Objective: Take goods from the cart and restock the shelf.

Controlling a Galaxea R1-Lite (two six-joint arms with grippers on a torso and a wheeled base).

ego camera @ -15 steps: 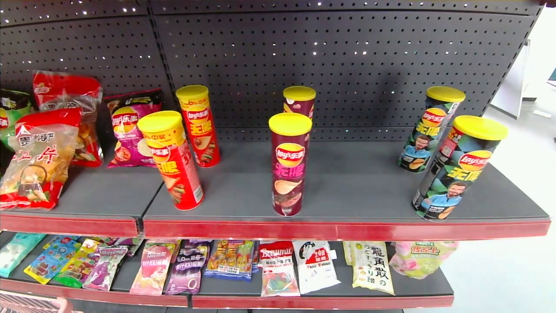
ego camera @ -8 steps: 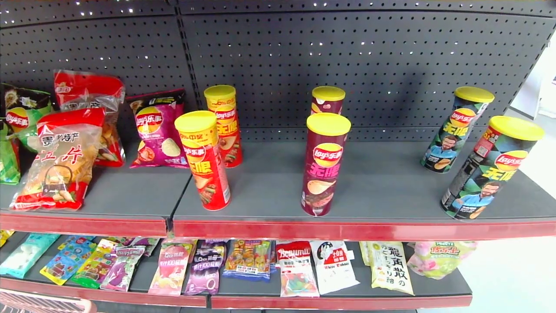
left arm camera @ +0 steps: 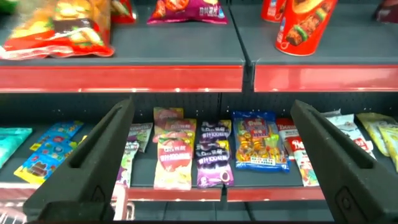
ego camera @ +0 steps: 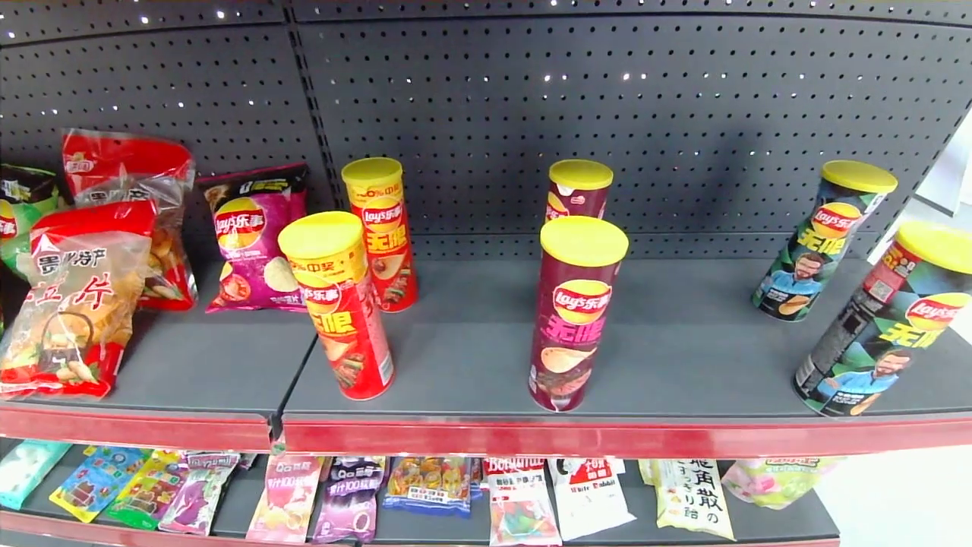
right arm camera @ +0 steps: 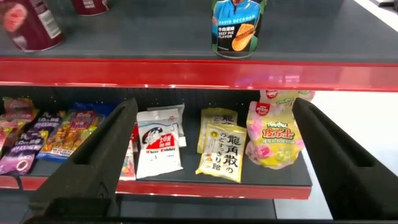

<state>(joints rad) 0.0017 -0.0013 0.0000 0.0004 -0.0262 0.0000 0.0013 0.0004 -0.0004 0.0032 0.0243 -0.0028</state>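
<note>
Round maroon chip can [ego camera: 573, 319], yellow lid [ego camera: 584, 240], upright on flat grey shelf [ego camera: 683, 357], red front lip; red can [ego camera: 342, 311] at 9 o'clock. Holey back wall [ego camera: 531, 91]. Left gripper [left arm camera: 212, 104], right gripper [right arm camera: 216, 102] wide open, empty.

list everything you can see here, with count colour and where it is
red cans: 2, red with yellow lids, upright, left-middle of the upper shelf, one behind the other
maroon cans: 2, maroon with yellow lids, upright, middle, one behind the other
dark green cans: 2, dark green and black with yellow lids, right end
red bags: 2, left end of the upper shelf
purple bag: 1, beside the rear red can
green bag: 1, at the far left edge
sweet packets: at least ten, mixed colours, in a row on the lower shelf
back panel: 1, dark grey, perforated
left gripper: black, open, facing the lower shelf
right gripper: black, open, facing the lower shelf
</note>
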